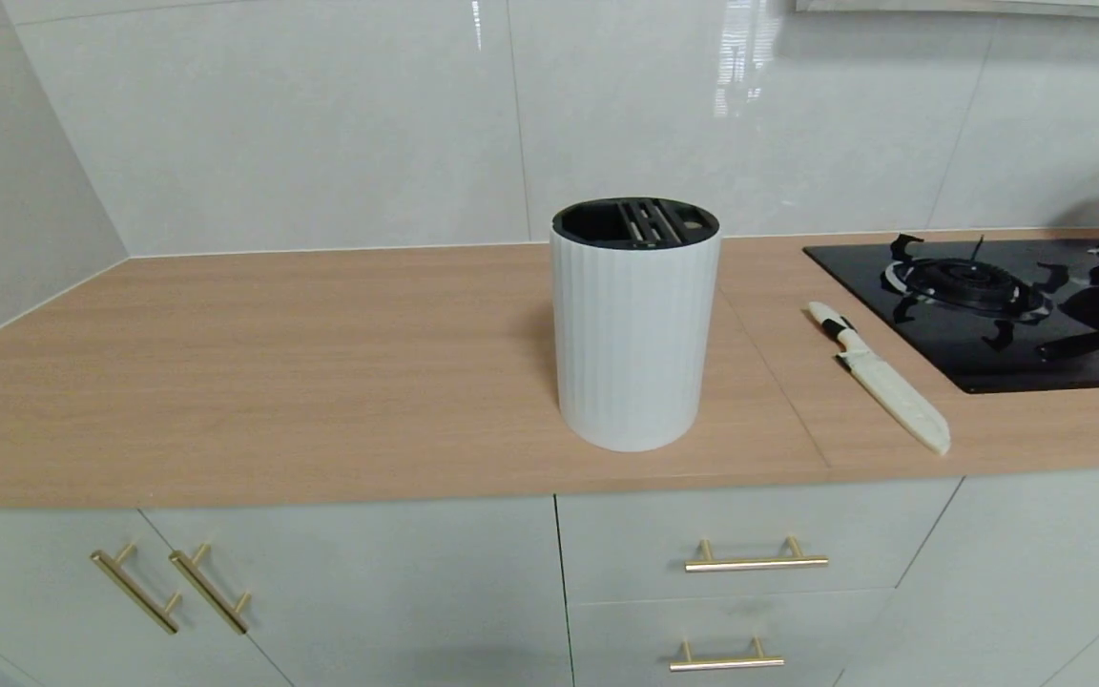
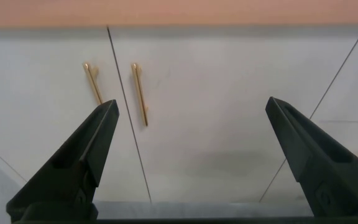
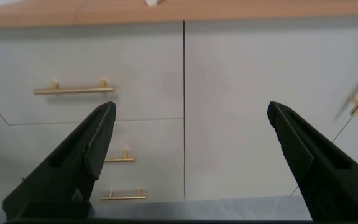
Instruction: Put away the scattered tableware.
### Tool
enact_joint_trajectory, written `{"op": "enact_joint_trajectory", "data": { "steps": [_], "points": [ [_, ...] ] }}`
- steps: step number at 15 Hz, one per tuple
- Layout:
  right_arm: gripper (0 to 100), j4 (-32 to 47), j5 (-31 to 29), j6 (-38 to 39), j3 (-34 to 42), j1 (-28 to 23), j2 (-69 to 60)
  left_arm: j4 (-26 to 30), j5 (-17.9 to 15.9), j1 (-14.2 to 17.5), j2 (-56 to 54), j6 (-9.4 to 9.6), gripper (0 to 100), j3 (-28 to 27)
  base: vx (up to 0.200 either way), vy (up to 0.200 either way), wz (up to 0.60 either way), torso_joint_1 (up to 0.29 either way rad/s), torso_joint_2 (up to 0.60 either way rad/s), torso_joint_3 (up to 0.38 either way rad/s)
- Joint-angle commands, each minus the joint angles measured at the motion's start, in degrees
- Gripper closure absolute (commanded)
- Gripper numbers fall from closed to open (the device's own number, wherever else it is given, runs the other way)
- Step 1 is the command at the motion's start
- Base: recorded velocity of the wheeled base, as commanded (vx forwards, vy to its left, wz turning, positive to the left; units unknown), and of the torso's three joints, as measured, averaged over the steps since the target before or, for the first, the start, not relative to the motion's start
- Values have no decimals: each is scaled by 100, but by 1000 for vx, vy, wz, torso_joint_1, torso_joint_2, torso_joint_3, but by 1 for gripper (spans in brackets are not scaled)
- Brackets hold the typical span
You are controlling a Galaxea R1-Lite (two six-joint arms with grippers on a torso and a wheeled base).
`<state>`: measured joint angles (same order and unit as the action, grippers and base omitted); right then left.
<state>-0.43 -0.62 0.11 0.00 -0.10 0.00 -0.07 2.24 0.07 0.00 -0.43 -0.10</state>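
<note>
Left end effector (image 2: 191, 102) and right end effector (image 3: 190, 106) hang, jaws apart.
Our knife (image 1: 879, 377) lies above, counter's (image 1: 273, 382) right end, blade toward front edge; we judge right arm nearer.

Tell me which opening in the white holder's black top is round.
The small hole at the right edge of the top of the holder. The middle openings are long narrow slots, and the left one is a wide compartment.
</note>
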Motion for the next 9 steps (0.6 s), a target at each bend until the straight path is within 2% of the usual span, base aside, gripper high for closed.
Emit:
{"op": "enact_joint_trajectory", "data": {
  "steps": [1,9],
  "points": [
    [0,-1,1,-2,0,1,0,-1,4,1,9,-1,0,1,0,0,0,227,-486,-276],
    [0,-1,1,-2,0,1,9,-1,4,1,9,-1,0,1,0,0,0,241,-516,-279]
  ]
}}
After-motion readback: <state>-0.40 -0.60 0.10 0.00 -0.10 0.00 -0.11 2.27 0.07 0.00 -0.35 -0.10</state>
